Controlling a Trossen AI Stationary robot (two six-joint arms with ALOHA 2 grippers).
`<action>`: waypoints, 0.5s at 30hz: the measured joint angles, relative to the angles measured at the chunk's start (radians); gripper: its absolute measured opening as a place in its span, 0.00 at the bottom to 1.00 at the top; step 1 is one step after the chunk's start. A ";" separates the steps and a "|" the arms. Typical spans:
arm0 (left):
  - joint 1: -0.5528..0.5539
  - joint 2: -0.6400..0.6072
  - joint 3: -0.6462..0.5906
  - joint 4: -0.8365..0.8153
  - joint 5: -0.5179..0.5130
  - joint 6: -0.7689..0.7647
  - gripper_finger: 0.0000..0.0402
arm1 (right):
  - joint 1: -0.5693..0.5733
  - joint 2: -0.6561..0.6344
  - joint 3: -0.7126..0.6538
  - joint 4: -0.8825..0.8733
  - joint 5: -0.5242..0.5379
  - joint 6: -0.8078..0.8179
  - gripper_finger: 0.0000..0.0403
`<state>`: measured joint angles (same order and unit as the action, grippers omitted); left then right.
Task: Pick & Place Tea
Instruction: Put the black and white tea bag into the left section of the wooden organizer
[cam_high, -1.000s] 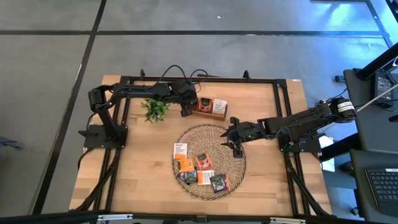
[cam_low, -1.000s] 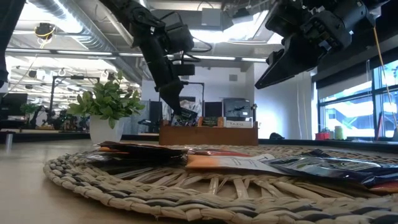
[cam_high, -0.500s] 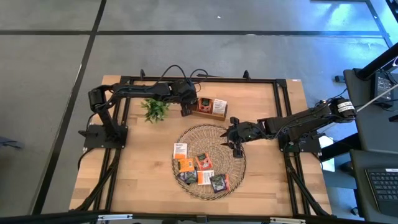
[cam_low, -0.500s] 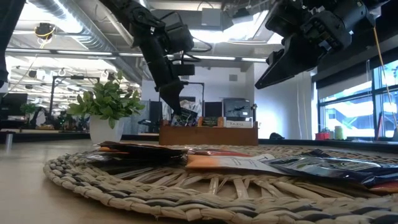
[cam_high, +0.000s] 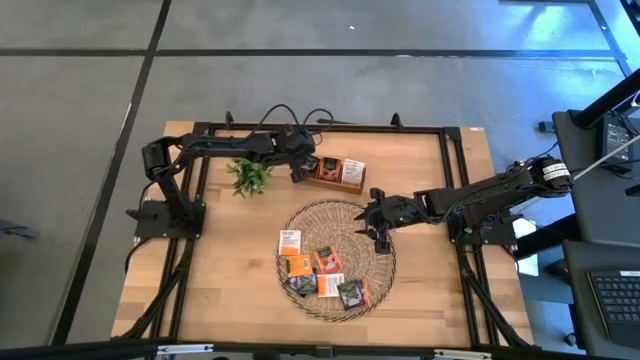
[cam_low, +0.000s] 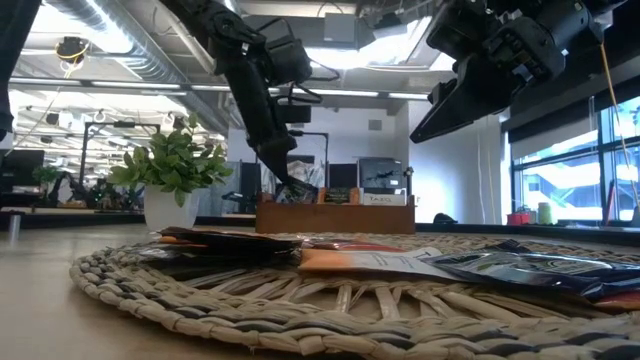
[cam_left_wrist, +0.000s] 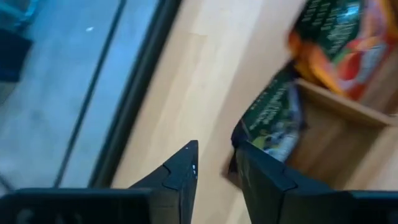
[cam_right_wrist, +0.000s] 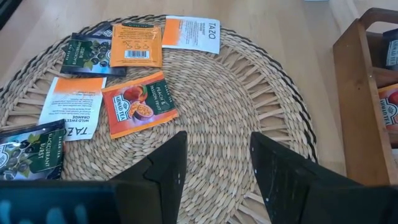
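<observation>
Left gripper (cam_high: 298, 170): parted now, dark sachet (cam_left_wrist: 272, 122) released into the wooden box (cam_high: 336, 174).
Right gripper (cam_high: 379, 233): held apart, empty, above the woven tray (cam_high: 378, 282).

table (cam_high: 420, 170): light wood | on it: woven tray (cam_high: 370, 280); wooden box (cam_high: 338, 175); potted plant (cam_high: 249, 176)

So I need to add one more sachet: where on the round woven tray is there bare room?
The round woven tray is bare on its half toward the brown wooden box, below the right gripper. The opposite half is crowded with tea sachets.
</observation>
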<state>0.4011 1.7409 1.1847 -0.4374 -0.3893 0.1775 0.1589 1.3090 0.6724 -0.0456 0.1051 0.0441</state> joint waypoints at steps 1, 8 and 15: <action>0.000 0.000 0.000 0.000 -0.022 -0.008 0.27 | 0.000 0.000 0.000 0.000 0.000 0.000 0.44; 0.000 -0.013 0.000 0.000 -0.065 -0.079 0.27 | 0.000 0.000 0.000 0.015 0.000 0.000 0.44; -0.004 -0.120 0.000 -0.007 0.097 -0.145 0.27 | 0.000 0.000 0.000 0.031 0.000 0.005 0.44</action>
<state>0.3969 1.6212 1.1847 -0.4446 -0.2927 0.0322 0.1589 1.3090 0.6724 -0.0146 0.1055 0.0487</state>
